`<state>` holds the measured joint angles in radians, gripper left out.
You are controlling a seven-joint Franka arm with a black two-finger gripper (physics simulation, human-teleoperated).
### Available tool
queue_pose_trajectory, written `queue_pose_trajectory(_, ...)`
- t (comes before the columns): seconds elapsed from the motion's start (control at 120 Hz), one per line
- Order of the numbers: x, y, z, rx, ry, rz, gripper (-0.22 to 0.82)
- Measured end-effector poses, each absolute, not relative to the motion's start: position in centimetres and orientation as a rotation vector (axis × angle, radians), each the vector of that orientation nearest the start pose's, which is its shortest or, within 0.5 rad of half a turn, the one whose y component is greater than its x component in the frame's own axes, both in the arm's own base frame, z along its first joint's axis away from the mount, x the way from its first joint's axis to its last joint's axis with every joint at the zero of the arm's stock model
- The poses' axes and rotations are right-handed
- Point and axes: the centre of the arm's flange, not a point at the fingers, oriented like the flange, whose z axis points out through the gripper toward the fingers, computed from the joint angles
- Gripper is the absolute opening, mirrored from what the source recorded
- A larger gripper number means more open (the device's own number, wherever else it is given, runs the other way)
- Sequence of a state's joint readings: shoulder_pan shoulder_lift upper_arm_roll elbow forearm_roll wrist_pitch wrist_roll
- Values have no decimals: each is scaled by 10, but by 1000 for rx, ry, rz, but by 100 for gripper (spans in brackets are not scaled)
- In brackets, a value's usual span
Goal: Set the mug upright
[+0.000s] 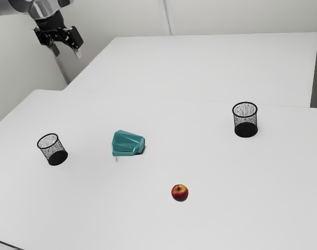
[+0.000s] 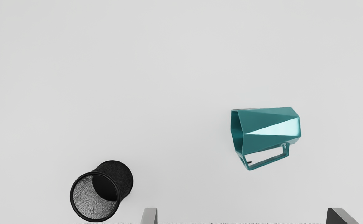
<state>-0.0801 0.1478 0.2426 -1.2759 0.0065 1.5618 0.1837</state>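
Mug (image 1: 128,144), teal, faceted: on its side on the table (image 1: 96,208), handle (image 2: 269,161) out sideways; not upright, so grasping, turning and standing it on its base all outstanding
Mesh cups, two (image 1: 52,150) (image 1: 245,120), and apple (image 1: 180,192): around it, apart
Gripper (image 1: 67,53): empty, fingers wide apart, pointing down, raised at the exterior view's upper left

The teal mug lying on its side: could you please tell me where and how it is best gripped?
Probably by the handle's slim outer bar, from above, one finger of the claw in the gap: the mug lies with its handle jutting sideways, and the gap shows open.
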Motion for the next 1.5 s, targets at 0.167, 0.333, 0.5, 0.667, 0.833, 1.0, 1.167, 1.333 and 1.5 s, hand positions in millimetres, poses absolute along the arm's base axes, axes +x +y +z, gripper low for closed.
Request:
queue_pose_trajectory(0.167,596,98,634,-3164,-49,-78,59)
queue_pose_trajectory(0.333,626,157,513,-3450,-274,28,59)
queue_pose_trajectory(0.5,640,181,376,-3798,-500,50,59)
queue_pose_trajectory(0.667,614,171,322,-4025,-575,-117,59)
queue_pose_trajectory(0.833,608,167,297,-4099,-479,-302,59)
queue_pose_trajectory(1.0,600,166,284,-4121,-351,-423,59)
queue_pose_trajectory(1.167,587,160,276,-4134,-244,-493,59)
queue_pose_trajectory(1.333,585,157,273,-4136,-159,-587,59)
queue_pose_trajectory(1.5,589,149,264,-4136,-103,-662,59)
